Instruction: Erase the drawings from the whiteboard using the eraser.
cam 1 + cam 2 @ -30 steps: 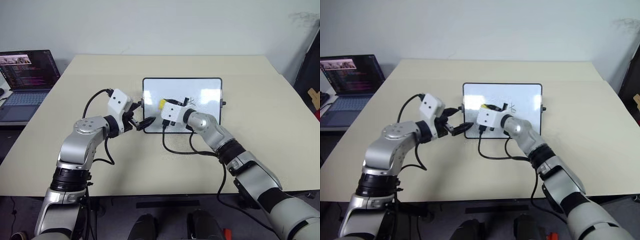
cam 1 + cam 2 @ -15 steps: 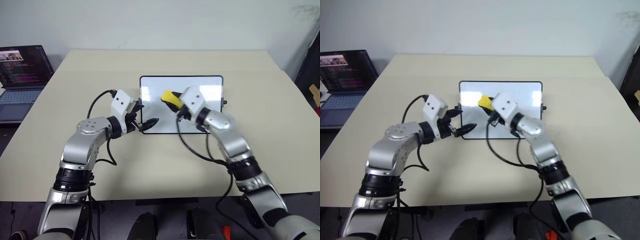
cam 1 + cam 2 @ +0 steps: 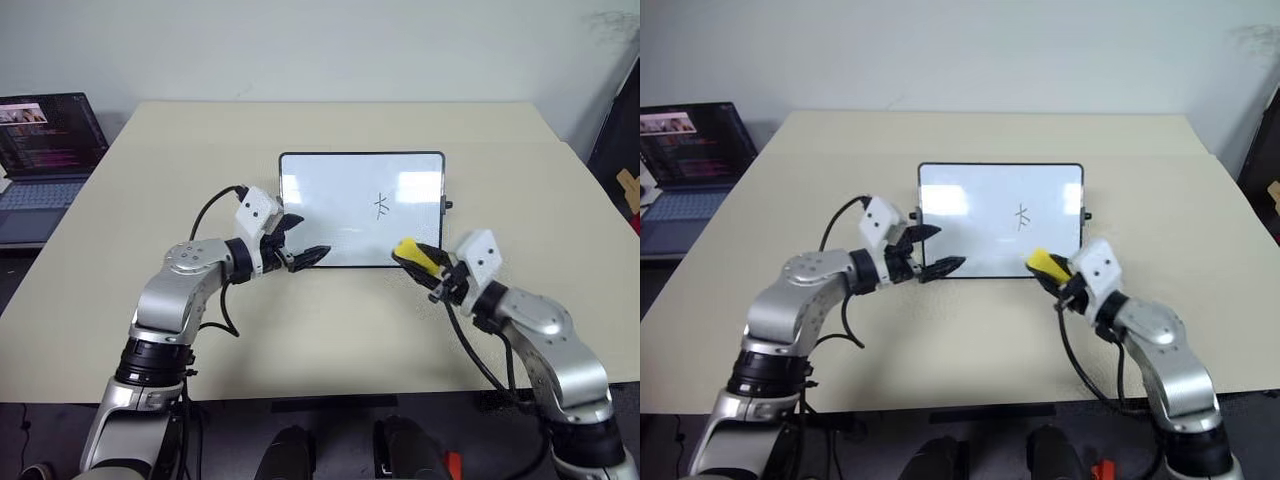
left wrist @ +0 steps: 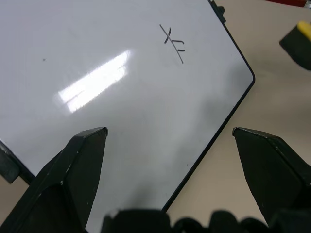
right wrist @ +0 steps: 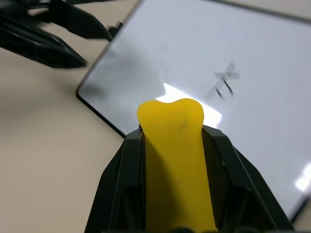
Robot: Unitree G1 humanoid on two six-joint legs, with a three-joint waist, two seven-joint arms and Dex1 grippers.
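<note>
Starting on your left, the left pincer [image 3: 308,257] has its fingers spread apart and holds nothing; it sits at the board's [image 3: 330,200] near left corner, with one finger tip over the frame, though you cannot tell from these views whether it actually presses there. The board stands tilted in the middle of the surface [image 3: 150,180]. Most of its white face reads clean: you see just one mark [image 3: 381,206], a thin cross-like figure, right of centre. No boxy mark shows anywhere, so judge that half of the wiping done. Further right, the right pincer [image 3: 432,268] is clamped on the yellow eraser [image 3: 415,254], held off the board just past its near right corner, above the surface. What is left for you, by this reading, is the cross-like mark.
</note>
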